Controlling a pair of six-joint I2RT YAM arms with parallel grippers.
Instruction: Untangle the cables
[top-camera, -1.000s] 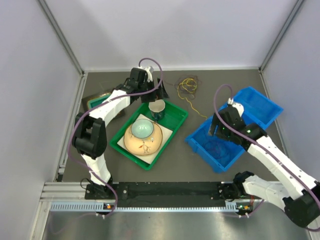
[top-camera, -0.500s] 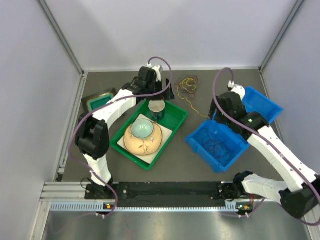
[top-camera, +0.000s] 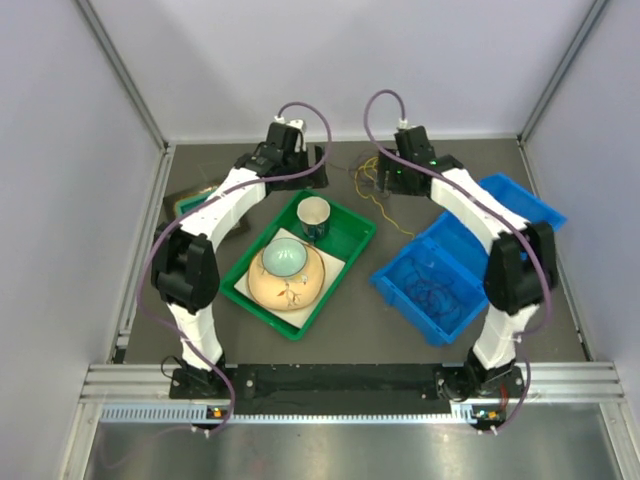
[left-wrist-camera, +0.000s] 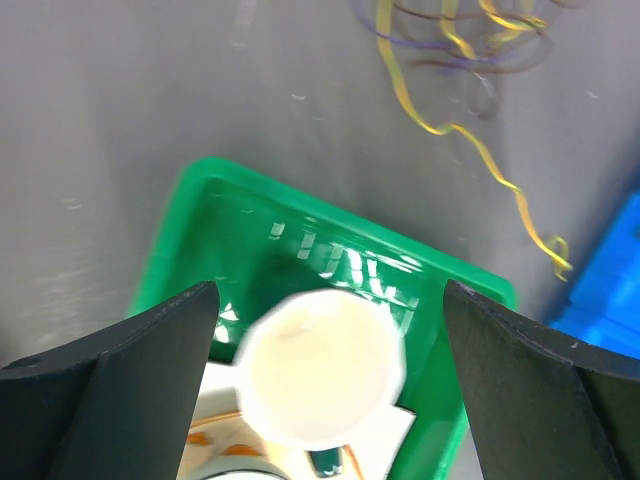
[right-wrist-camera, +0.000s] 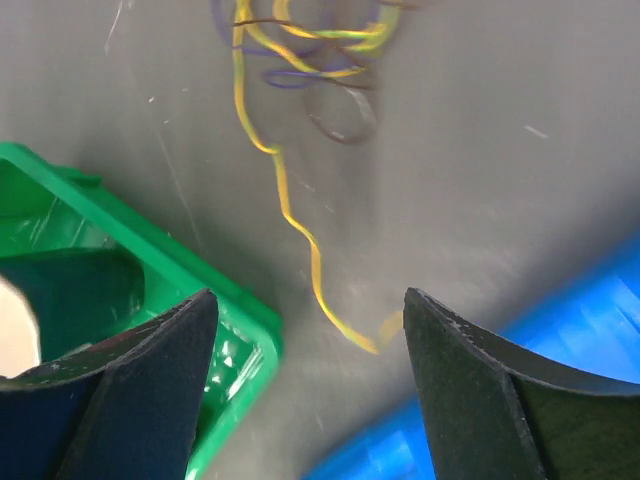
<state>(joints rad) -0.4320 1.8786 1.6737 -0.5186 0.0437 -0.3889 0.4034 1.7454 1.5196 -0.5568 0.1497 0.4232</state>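
cables (right-wrist-camera: 310, 40) tangled, just beyond right gripper (right-wrist-camera: 308, 296), untouched

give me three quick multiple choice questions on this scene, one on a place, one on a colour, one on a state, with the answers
1. Where does the tangle of cables lie?
A. in a green tray
B. on the dark table
C. inside a cup

2. What colour is the long strand trailing out of the tangle?
A. red
B. white
C. yellow

3. How does the right gripper stand?
A. open, holding nothing
B. shut on the strand
C. shut on a cup

Answers:
1 B: the top view shows it lying on the bare dark surface.
2 C: both wrist views show it yellow.
3 A: its fingers stand wide apart, with nothing gripped between them.
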